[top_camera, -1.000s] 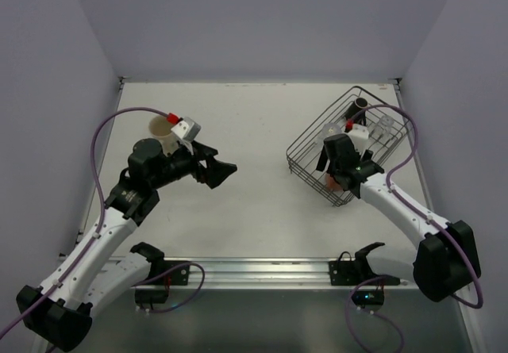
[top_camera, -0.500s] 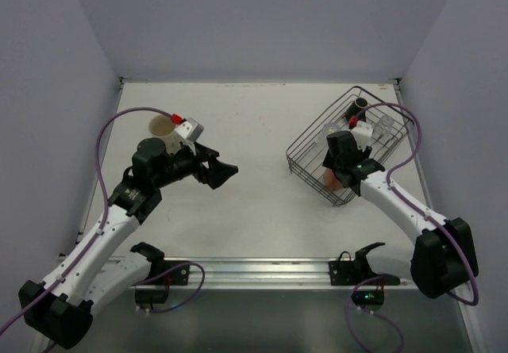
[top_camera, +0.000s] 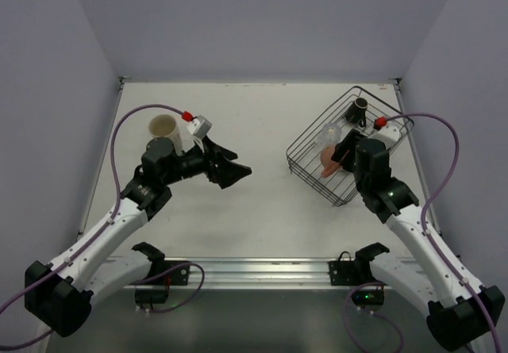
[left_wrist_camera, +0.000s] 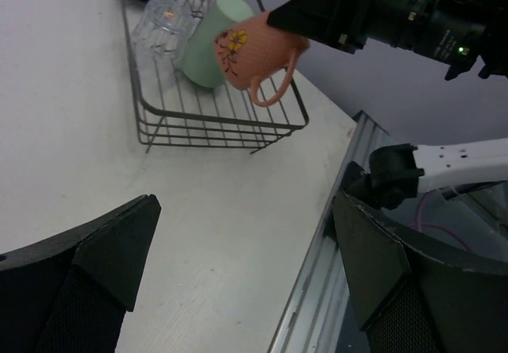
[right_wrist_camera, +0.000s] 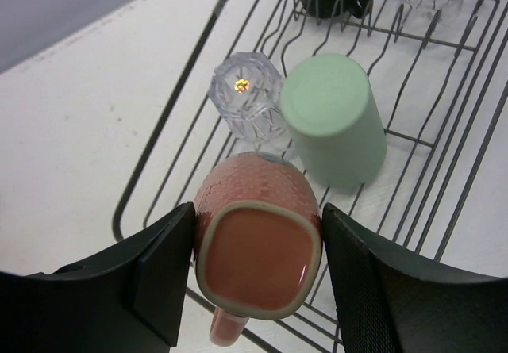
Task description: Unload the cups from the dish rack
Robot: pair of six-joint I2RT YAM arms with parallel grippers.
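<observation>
White table (top_camera: 262, 115), unloading partway.
Beige mug (top_camera: 163, 127) out at ten o'clock; right gripper (right_wrist_camera: 258, 267) clasps pinkish cup (right_wrist_camera: 255, 234); others wait in dish rack (left_wrist_camera: 214, 118); left gripper (top_camera: 236, 172) spread, empty.

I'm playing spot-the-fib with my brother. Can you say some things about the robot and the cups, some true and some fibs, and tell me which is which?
1. The right gripper is holding the pink cup. True.
2. The left gripper is holding the beige mug. False: that gripper is open and empty, and the mug stands on the table beside the left arm.
3. The mint green tumbler is in the dish rack. True.
4. The clear glass is on the table outside the rack. False: it is in the rack, right beside the tumbler.
5. The dark brown mug is at the far end of the rack. True.
</observation>
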